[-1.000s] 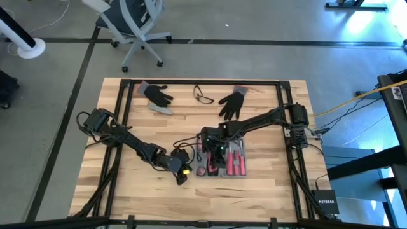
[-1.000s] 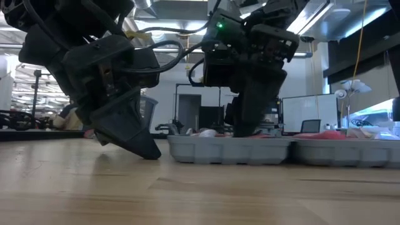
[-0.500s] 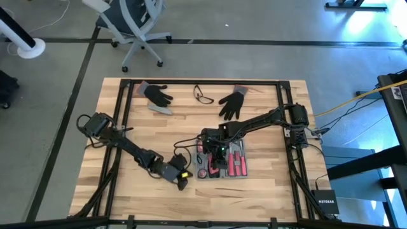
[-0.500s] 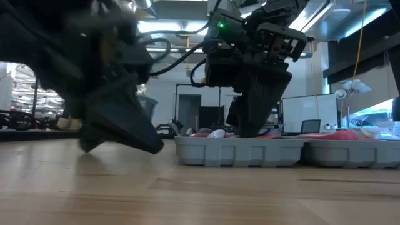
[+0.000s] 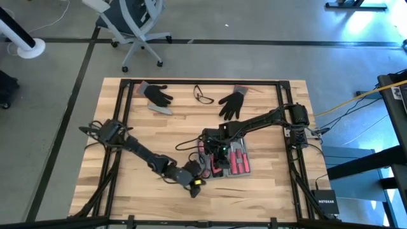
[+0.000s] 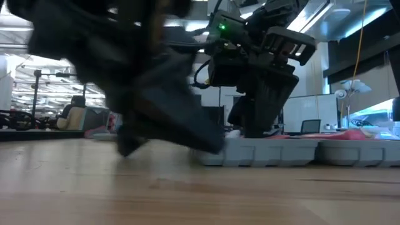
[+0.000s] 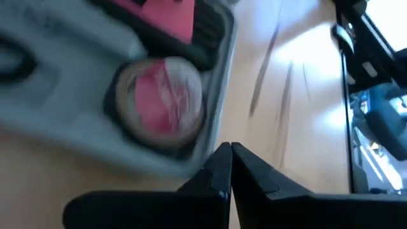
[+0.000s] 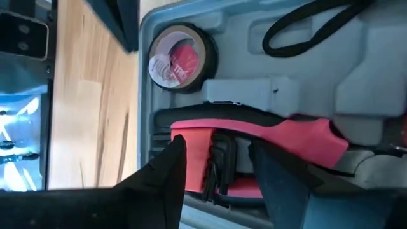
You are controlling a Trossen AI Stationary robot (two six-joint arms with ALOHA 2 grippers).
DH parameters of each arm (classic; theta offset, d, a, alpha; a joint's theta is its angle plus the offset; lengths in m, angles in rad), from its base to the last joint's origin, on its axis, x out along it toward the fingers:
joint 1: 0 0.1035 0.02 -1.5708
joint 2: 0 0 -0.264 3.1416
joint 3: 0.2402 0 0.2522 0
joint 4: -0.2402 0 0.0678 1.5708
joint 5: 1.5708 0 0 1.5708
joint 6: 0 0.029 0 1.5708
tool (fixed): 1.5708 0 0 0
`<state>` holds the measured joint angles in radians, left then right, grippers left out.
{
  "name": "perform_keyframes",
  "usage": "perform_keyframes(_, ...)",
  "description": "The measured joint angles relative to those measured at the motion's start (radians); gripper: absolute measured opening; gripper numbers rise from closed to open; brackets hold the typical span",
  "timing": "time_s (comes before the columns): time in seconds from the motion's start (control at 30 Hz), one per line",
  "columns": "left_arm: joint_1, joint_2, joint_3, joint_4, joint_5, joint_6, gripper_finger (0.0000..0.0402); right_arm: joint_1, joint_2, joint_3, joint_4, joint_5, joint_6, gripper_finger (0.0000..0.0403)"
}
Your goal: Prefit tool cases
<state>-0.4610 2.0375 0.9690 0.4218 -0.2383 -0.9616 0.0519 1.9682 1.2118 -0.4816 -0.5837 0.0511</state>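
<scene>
1. Gloves lie along the far edge of the wooden tabletop (image 5: 127, 197): one black glove (image 5: 156, 94) toward the left, a second black glove (image 5: 231, 102) to its right, and a pair of glasses (image 5: 203, 96) between them.
2. Left pincer (image 5: 196, 189) sits low near the front of the tabletop, its fingers (image 7: 219, 166) pressed together with nothing between them, tips just beside the case's near left corner.
3. Tool case (image 5: 224, 159), flat and blue-grey, lies open right of centre, between the two arms' ends. In its left corner recess sits a round roll with a red middle (image 8: 177, 56); red-handled tools (image 5: 238, 161) fill the recesses on its right side.
4. Right pincer (image 5: 217, 158) reaches down into the case, its fingers (image 8: 166, 175) partly apart, straddling a red-and-black tool handle (image 8: 267, 137); whether they grip it cannot be told.
</scene>
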Motion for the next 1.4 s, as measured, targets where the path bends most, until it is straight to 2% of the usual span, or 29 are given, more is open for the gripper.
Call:
perform_keyframes(0.13,0.031,0.038,0.048,-0.001,0.018,0.062,0.0000,0.000,-0.002,0.002,-0.036,0.019,-0.012,0.0170)
perform_keyframes(0.37,0.039,0.037,0.049,-0.052,0.023,0.080,0.0000,0.000,-0.002,0.002,-0.049,0.022,-0.031,0.0170)
perform_keyframes(0.6,0.036,0.034,0.052,-0.226,-0.018,0.035,0.0000,-0.002,-0.004,0.003,-0.105,0.022,-0.060,0.0170)
perform_keyframes(0.9,0.032,0.034,0.050,-0.237,-0.104,-0.042,0.0000,0.000,-0.001,0.000,-0.126,-0.048,-0.066,0.0170)
perform_keyframes(1.0,0.043,0.034,0.050,-0.239,-0.117,-0.052,0.0000,0.006,-0.001,0.000,-0.129,-0.040,-0.104,0.0170)
perform_keyframes(1.1,0.056,0.034,0.049,-0.241,-0.118,-0.054,0.0000,0.021,-0.003,0.000,-0.130,0.010,-0.158,0.0169)
perform_keyframes(1.23,0.063,0.033,0.050,-0.257,-0.145,-0.072,0.0000,0.049,0.011,0.001,-0.129,0.045,-0.190,0.0138)
perform_keyframes(1.4,0.054,0.033,0.050,-0.272,-0.186,-0.106,0.0000,0.065,0.039,0.001,-0.123,0.029,-0.189,0.0039)
